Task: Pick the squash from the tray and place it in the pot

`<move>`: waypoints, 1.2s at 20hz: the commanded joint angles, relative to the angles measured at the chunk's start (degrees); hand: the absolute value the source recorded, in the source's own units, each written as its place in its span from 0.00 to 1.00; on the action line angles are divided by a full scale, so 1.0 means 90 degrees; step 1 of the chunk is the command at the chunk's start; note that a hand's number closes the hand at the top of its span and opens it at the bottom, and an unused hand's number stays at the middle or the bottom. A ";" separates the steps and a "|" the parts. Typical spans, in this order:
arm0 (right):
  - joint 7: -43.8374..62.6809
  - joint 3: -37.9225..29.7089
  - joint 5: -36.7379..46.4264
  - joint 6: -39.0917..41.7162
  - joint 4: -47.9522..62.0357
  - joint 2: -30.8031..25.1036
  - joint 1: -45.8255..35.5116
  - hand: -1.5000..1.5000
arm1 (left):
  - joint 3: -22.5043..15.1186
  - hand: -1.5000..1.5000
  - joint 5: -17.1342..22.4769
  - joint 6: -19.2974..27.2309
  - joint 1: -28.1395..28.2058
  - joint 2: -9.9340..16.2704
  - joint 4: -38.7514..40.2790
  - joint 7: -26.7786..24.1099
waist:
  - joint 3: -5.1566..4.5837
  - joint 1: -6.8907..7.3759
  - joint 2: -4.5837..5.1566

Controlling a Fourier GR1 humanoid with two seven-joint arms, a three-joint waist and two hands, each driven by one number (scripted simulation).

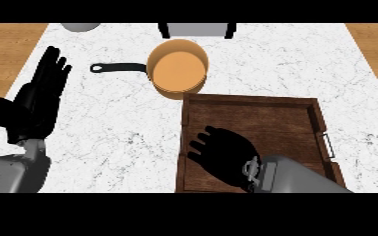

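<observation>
A copper pot (177, 70) with a black handle pointing left stands on the marble counter, just beyond the tray. The dark wooden tray (251, 112) lies at the lower right. My right hand (221, 152) is inside the tray near its left side, palm down with fingers spread over something I cannot see. No squash shows anywhere; it may be hidden under that hand. My left hand (40, 97) rests at the left edge, fingers straight and pointing up, holding nothing.
A grey round object (81, 26) sits at the counter's far left edge. A grey box with black sides (197, 29) stands at the far middle. Wooden floor shows beyond the counter at both top corners. The tray has a metal handle (329, 145) on its right side.
</observation>
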 commanded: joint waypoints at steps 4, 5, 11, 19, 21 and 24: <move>-0.0173 0.0199 0.0904 -0.0371 0.0487 0.0437 0.0354 0.00 | 0.0068 0.50 -0.0219 -0.0131 0.0149 -0.0175 -0.0267 0.0032 | 0.0000 0.0019 0.0000; -0.0762 0.0039 0.0877 -0.0409 0.0251 -0.0243 0.0374 0.00 | 0.0160 0.50 -0.0322 -0.0035 -0.0344 -0.0171 0.0076 0.0177 | 0.0001 -0.0014 0.0004; -0.1223 -0.0081 0.1547 -0.1072 0.1146 0.0070 0.0405 0.00 | 0.0304 0.50 -0.0426 -0.0300 0.0002 -0.0293 0.0097 -0.0156 | 0.0000 -0.0001 0.0007; -0.1858 -0.0393 0.2239 -0.1460 0.1847 0.0085 0.0518 0.00 | 0.0324 0.50 -0.0593 -0.0421 0.0096 -0.0552 0.0008 -0.0082 | 0.0000 0.0000 0.0005; -0.2436 -0.0188 0.2272 -0.1323 0.2172 0.0100 -0.0205 1.00 | 0.0340 0.50 -0.0544 -0.0379 -0.0323 -0.0495 0.0074 0.0260 | 0.0000 0.0034 0.0015; -0.2638 0.0139 0.2531 -0.1560 0.1786 0.0104 0.0123 1.00 | 0.0265 0.50 -0.0707 -0.0313 -0.0085 -0.0744 0.0240 -0.0162 | 0.0000 0.0000 0.0006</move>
